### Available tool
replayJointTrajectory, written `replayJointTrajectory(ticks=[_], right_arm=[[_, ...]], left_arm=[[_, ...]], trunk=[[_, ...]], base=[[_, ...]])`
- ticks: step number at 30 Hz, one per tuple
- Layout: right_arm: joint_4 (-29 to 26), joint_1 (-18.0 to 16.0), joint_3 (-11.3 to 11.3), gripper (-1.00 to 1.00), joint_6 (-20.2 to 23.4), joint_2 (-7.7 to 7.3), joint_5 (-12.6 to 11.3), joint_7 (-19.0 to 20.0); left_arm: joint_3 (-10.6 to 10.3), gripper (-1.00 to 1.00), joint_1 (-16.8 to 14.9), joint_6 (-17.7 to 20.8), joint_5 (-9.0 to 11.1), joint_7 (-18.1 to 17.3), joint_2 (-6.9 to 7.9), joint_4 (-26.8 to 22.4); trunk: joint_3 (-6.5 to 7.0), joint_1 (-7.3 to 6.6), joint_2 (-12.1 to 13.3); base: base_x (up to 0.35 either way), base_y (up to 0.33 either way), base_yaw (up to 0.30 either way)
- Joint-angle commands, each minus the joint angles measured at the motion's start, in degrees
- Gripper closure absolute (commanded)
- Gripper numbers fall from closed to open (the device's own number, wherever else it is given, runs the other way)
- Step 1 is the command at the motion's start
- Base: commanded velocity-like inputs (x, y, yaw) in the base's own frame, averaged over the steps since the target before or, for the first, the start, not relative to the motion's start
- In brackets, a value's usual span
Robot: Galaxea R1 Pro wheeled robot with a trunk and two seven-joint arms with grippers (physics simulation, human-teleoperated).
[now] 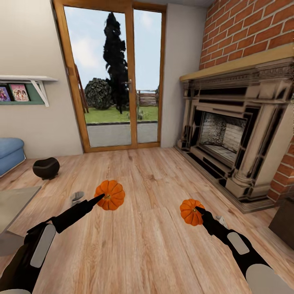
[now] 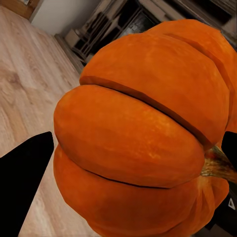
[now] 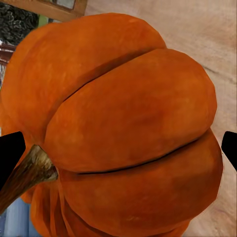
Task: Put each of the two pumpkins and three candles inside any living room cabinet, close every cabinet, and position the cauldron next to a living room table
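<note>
Now, taking the glass door (image 1: 118,77) as our landmark, we see a shelf (image 1: 30,79) with picture books on the wall to its left, and below that the edge of a blue sofa (image 1: 10,153). The black cauldron (image 1: 46,168) sits on the wood floor (image 1: 147,245), left of the door and nearer to us. A grey tabletop corner (image 1: 14,202) shows closer still on that side.

Our left gripper (image 1: 102,198) holds one pumpkin (image 1: 110,194) up over the floor, in front of the door's left pane; in the left wrist view its dark fingers (image 2: 22,168) sit on either side of the pumpkin (image 2: 143,133), closed against it.

Our right gripper (image 1: 199,211) holds the second pumpkin (image 1: 191,212), right of the door and nearer us; in the right wrist view the fingertips (image 3: 10,153) flank that pumpkin (image 3: 128,138), clamped on it.

Right of the door stands the fireplace (image 1: 232,130) in its brick wall (image 1: 249,28).
</note>
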Motion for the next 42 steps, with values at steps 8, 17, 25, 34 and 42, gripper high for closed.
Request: replayJointTrajectory(ticks=[8, 17, 25, 34, 42], right_arm=[[0.0, 0.0, -0.3, 1.00, 0.5, -0.02, -0.3, 0.0], [0.0, 0.0, -0.3, 1.00, 0.5, -0.02, -0.3, 0.0], [0.0, 0.0, -0.3, 1.00, 0.5, 0.02, -0.3, 0.0], [0.0, 0.0, -0.3, 1.00, 0.5, 0.02, -0.3, 0.0], [0.0, 0.0, -0.3, 1.00, 0.5, 0.03, -0.3, 0.0]], left_arm=[[0.0, 1.00, 0.0, 0.4, 0.0, 0.1, 0.00, 0.0], [0.0, 1.00, 0.0, 0.4, -0.2, 0.1, 0.00, 0.0], [0.0, 1.00, 0.0, 0.4, -0.3, 0.1, 0.00, 0.1], [0.0, 1.00, 0.0, 0.3, -0.5, 0.1, 0.00, 0.1], [0.0, 1.00, 0.0, 0.3, -0.6, 0.1, -0.05, 0.1]], trunk=[[1.86, -0.22, 0.1], [4.19, -0.45, 0.2], [6.28, -0.65, 0.3], [8.67, -0.89, 0.4], [10.82, -1.09, 0.5]], base=[[0.000, 0.000, -0.166], [0.000, 0.000, -0.258], [0.000, 0.000, -0.260], [0.000, 0.000, -0.249], [0.000, 0.000, -0.244]])
